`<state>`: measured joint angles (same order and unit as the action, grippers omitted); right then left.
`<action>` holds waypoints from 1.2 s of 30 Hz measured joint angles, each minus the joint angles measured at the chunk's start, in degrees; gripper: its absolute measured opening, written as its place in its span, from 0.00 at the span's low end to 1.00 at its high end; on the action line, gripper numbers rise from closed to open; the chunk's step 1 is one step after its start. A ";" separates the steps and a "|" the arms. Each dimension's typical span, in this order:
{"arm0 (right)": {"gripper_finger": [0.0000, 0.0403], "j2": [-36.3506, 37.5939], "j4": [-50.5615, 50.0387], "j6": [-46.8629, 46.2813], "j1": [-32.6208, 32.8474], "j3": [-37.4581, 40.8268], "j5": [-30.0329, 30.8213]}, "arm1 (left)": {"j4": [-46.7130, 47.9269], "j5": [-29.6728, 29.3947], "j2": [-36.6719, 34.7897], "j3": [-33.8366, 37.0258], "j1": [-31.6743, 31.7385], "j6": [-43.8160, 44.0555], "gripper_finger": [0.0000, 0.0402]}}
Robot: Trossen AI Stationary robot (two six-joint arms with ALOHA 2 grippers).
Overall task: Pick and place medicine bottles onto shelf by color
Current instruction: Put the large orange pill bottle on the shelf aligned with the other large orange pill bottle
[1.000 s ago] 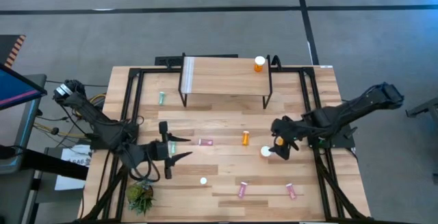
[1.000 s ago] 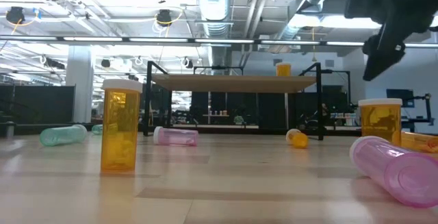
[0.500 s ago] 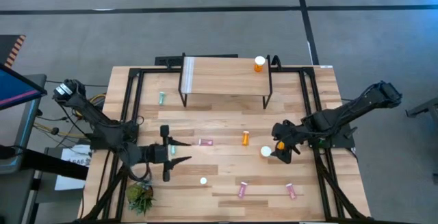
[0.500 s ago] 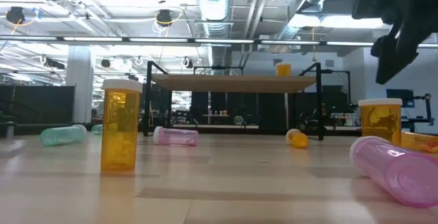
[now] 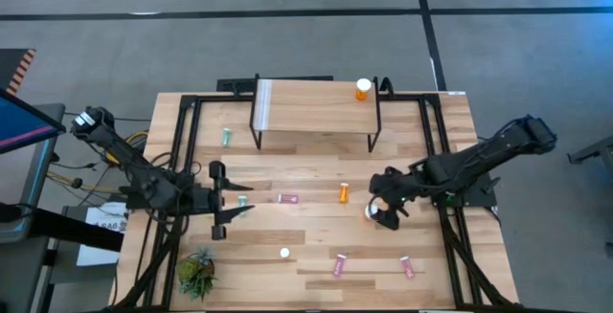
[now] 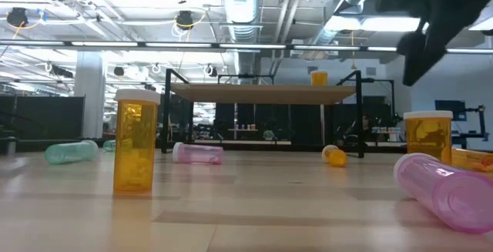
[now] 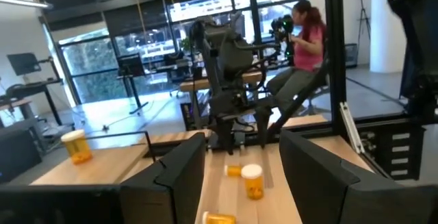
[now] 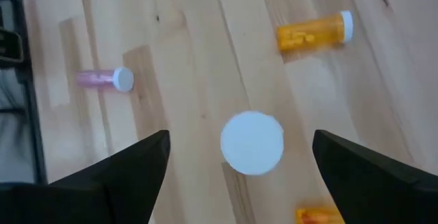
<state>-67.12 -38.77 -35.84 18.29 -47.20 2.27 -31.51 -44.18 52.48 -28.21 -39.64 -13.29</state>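
a: high view first. where is the right gripper (image 5: 379, 210) found?

b: it is poised directly over an upright large orange bottle (image 5: 372, 212), whose white cap is seen from above. in the right wrist view that cap (image 8: 252, 142) is framed between the two dark fingers (image 8: 116, 172), which are spread wide and are closed on nothing.

a: what is seen close to that gripper?

b: a small orange bottle (image 5: 343, 193) is lying on its side just beside it, toward the shelf. a small pink bottle (image 5: 288, 198) is lying farther out, between the two grippers. two more pink bottles (image 5: 339, 266) and (image 5: 407, 268) are lying nearer the table's front edge, apart from the gripper.

a: and the left gripper (image 5: 237, 208)?

b: it is held level above the table, well apart from the right one, its fingers parted with nothing between them. the pink bottle between the grippers is just ahead of its tips. a white-capped bottle (image 5: 284, 252) is standing off to its side, toward the front edge, and a teal bottle (image 5: 227, 137) is lying on its other side, near the shelf leg.

a: where is the shelf (image 5: 314, 106)?

b: it is set at the far side of the table, beyond both grippers. one orange bottle (image 5: 363, 89) is standing on its corner on the right arm's side.

a: anything else?

b: a small green plant (image 5: 196, 273) is seen at the front corner by the left arm, and a seated person (image 7: 304, 46) is visible in the room in the left wrist view.
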 joint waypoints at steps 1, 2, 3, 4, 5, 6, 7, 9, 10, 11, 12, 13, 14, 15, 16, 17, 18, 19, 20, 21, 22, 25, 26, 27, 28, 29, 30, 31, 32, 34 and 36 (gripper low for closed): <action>0.93 -1.74 -1.08 0.63 0.20 -1.52 0.47 | 0.02 0.13 0.24 0.01 0.04 -0.01 0.45; 0.93 -3.32 -2.98 1.14 0.35 -2.77 0.61 | 0.02 0.44 0.33 0.05 0.05 0.01 0.45; 0.92 -5.20 -5.23 1.18 0.53 -4.10 0.63 | -0.22 0.43 0.33 0.07 0.07 0.01 0.45; 0.92 -7.00 -7.19 0.99 0.51 -5.35 0.63 | -0.71 0.45 0.33 0.07 0.05 0.01 0.45; 0.91 -8.70 -8.78 0.61 0.51 -6.45 0.63 | -0.99 0.41 0.33 0.07 0.04 0.02 0.45; 0.91 -10.27 -10.46 0.53 0.49 -7.53 0.63 | -1.31 0.28 0.39 0.07 0.04 0.03 0.45; 0.90 -11.75 -11.66 0.73 0.57 -8.42 0.63 | -1.76 0.23 0.40 0.07 0.04 0.02 0.45; 0.90 -14.34 -12.75 1.41 1.22 -9.79 0.65 | -2.38 0.19 0.38 0.07 0.04 0.01 0.45; 0.89 -15.38 -13.09 1.65 1.48 -10.34 0.63 | -2.38 0.16 0.38 0.07 0.04 0.01 0.45; 0.89 -16.25 -13.21 1.83 1.60 -10.90 0.62 | -2.33 0.15 0.38 0.07 0.04 0.01 0.45; 0.89 -17.08 -13.22 2.07 1.65 -11.48 0.61 | -2.32 0.17 0.38 0.07 0.04 0.01 0.45; 0.88 -17.79 -13.19 2.31 1.65 -11.80 0.61 | -2.32 0.19 0.38 0.07 0.04 0.01 0.45; 0.88 -18.31 -13.09 2.46 1.63 -11.94 0.63 | -2.32 0.21 0.38 0.07 0.04 0.01 0.45; 0.88 -18.64 -13.11 2.71 1.58 -12.11 0.61 | -2.30 0.21 0.38 0.07 0.04 0.01 0.45; 0.87 -18.92 -13.11 2.73 1.52 -12.15 0.63 | -2.30 0.19 0.38 0.07 0.04 0.01 0.45; 0.87 -19.28 -13.53 2.83 1.52 -12.18 0.66 | -2.32 0.18 0.38 0.07 0.04 0.01 0.45; 0.87 -19.56 -13.81 2.88 1.45 -12.14 0.64 | -2.31 0.17 0.38 0.07 0.04 0.03 0.45; 0.87 -19.63 -13.94 2.90 1.40 -12.11 0.64 | -2.29 0.18 0.38 0.07 0.04 0.18 0.45; 0.87 -19.49 -13.95 2.91 1.26 -12.11 0.65 | -2.29 0.21 0.38 0.07 0.04 0.25 0.45; 0.86 -19.40 -13.90 2.91 1.09 -12.13 0.65 | -2.28 0.21 0.38 0.07 0.04 0.27 0.45; 0.86 -19.41 -13.90 2.91 1.03 -12.13 0.66 | -2.27 0.21 0.38 0.07 0.04 0.27 0.45; 0.86 -19.45 -13.97 3.09 0.61 -12.13 1.05 | -2.26 0.21 0.38 0.07 0.04 0.31 0.45; 0.86 -19.44 -13.93 3.19 0.44 -12.13 1.18 | -2.23 0.23 0.38 0.07 0.04 0.33 0.45; 0.86 -19.44 -13.92 3.36 0.27 -12.13 1.56 | -2.23 0.23 0.38 0.07 0.04 0.35 0.45; 0.86 -19.45 -13.82 3.39 0.28 -12.13 2.21 | -2.24 0.23 0.38 0.07 0.04 0.41 0.45; 0.86 -19.44 -13.59 3.43 0.27 -12.13 2.47 | -2.23 0.24 0.38 0.07 0.04 0.51 0.45; 0.86 -19.45 -13.23 3.57 0.21 -12.13 2.49 | -2.23 0.26 0.38 0.07 0.04 0.71 0.45; 0.86 -19.44 -12.79 3.79 -0.01 -12.13 2.47 | -2.23 0.26 0.38 0.07 0.04 0.80 0.45; 0.86 -19.45 -12.47 3.83 -0.10 -12.13 2.45 | -2.23 0.26 0.38 0.05 0.04 0.84 0.45; 0.86 -19.45 -12.39 3.79 -0.02 -12.13 2.44 | -2.19 0.26 0.38 0.04 0.04 0.86 0.45; 0.87 -19.46 -12.40 3.81 0.04 -12.10 2.44 | -2.19 0.28 0.38 0.04 0.04 0.86 0.45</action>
<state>-86.58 -51.17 -32.03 18.33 -59.29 4.71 -33.69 -43.90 52.86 -28.16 -39.59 -12.43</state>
